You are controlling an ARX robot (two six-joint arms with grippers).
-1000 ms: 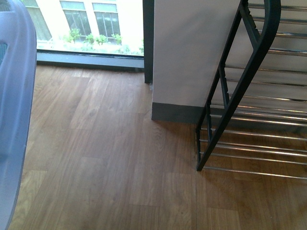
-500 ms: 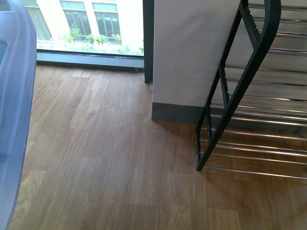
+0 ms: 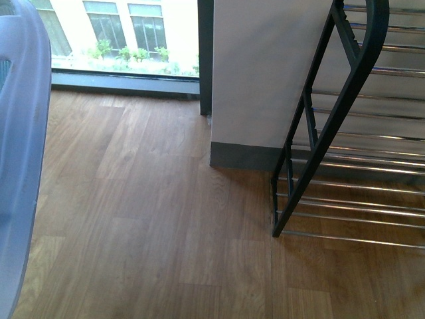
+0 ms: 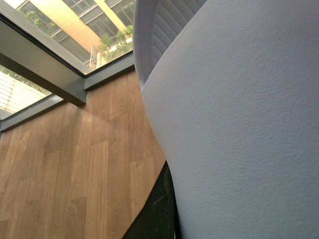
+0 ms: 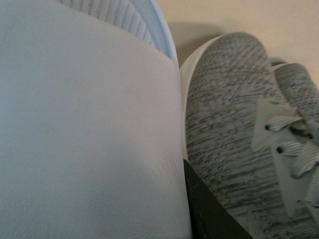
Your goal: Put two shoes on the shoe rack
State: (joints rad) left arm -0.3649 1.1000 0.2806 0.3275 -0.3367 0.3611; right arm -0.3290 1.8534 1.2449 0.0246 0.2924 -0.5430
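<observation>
My left gripper is shut on a pale blue slide sandal (image 4: 234, 124) that fills most of the left wrist view; one black finger (image 4: 159, 214) shows against its edge, above the wood floor. The same sandal (image 3: 20, 166) looms at the left edge of the front view. My right gripper is shut on the other pale blue slide sandal (image 5: 84, 129), with one black finger (image 5: 209, 209) beside it. Grey knit sneakers (image 5: 224, 124) with laces lie right next to that sandal. The shoe rack (image 3: 345, 133), black-framed with chrome bars, stands at the right of the front view.
A white wall column with a grey skirting (image 3: 265, 80) stands behind the rack's left end. A floor-level window (image 3: 126, 40) runs along the back left. Bare wood floor (image 3: 166, 232) lies between the sandal and the rack.
</observation>
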